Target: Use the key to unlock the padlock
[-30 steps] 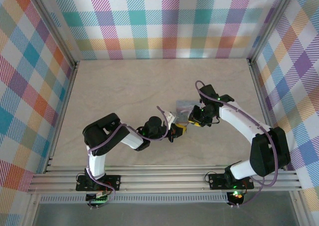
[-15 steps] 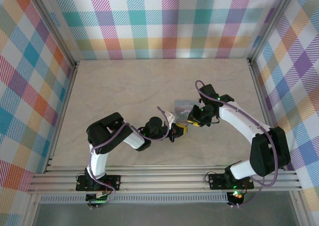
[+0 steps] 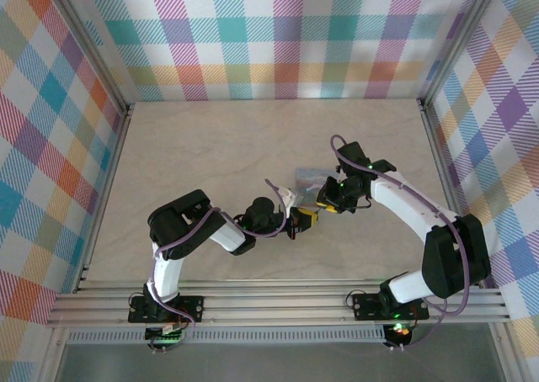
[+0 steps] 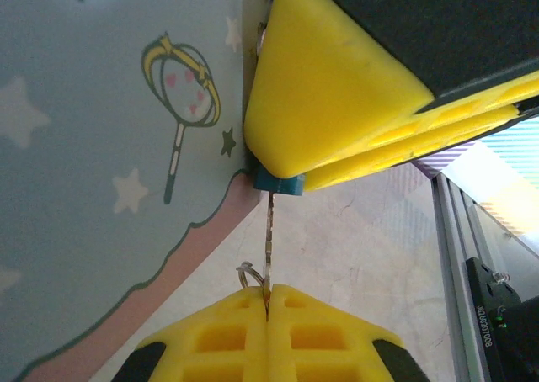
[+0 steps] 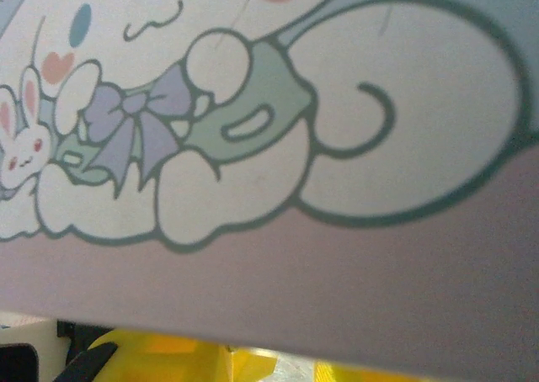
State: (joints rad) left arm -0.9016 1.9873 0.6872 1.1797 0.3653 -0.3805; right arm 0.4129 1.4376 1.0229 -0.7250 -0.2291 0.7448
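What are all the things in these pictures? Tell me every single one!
padlock: one, small and dark teal, mid-table, in the right gripper.
key: one, thin grey metal, pinched in the left gripper, tip at the padlock's edge.
table: one, beige, under everything.
walls: three, rainbow checks, around the table.
rails: silver, along the near edge.
cables: purple, along both arms.
arms: two, black and white, bolted at the near edge.
left gripper: one, yellow fingers, shut on the key.
right gripper: one, yellow fingers, shut on the padlock.
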